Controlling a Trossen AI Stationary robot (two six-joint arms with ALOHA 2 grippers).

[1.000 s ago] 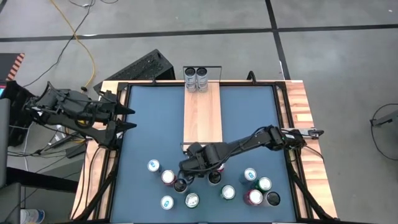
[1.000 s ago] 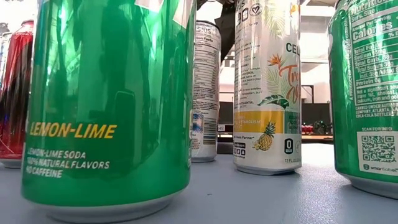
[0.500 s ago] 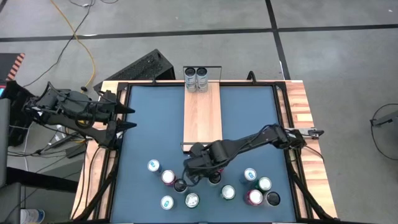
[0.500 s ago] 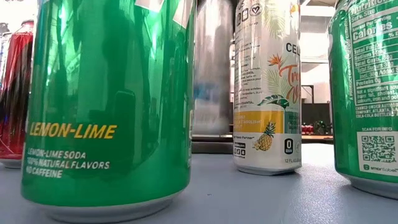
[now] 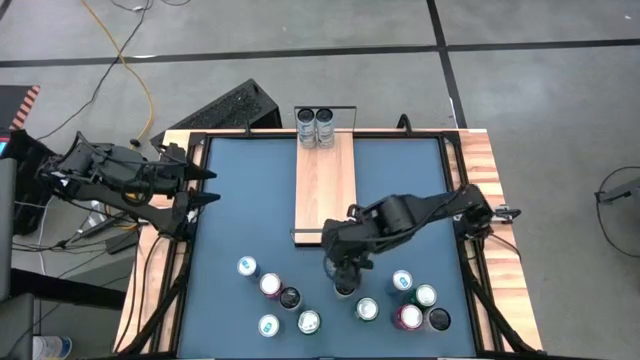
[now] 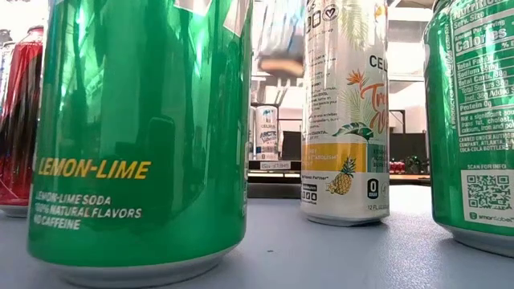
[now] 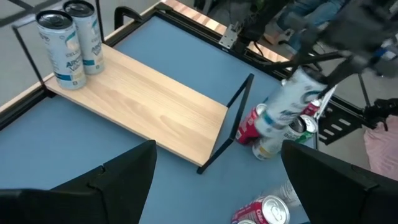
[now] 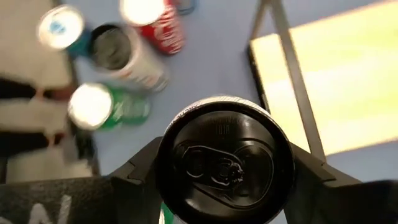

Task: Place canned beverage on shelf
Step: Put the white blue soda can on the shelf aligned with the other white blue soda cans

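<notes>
The shelf is a pale plank lying on the blue table, with a black wire rail at each short end. Two pale cans stand at its far end. My right gripper hangs just off the shelf's near end, shut on a silver-white can with a black top; the left wrist view shows this can in the air. At the table's left edge my left gripper waits open, touching nothing. My right gripper pinches the can between its two fingers, on opposite sides of the wall just under the top rim. The fingers come from above, slanting down. The can hangs below them, tilted and clear of the table, its base in the air.
Several cans stand along the table's near part, among them a black-topped one, a red one and a green lemon-lime one. The shelf's near wire rail rises close to the held can. The plank's middle is bare.
My right gripper has risen and rolled about its wrist, taking the silver-white can with it. The can stood on the table among the others a second ago and now hangs clear above them, near the shelf's near end.
</notes>
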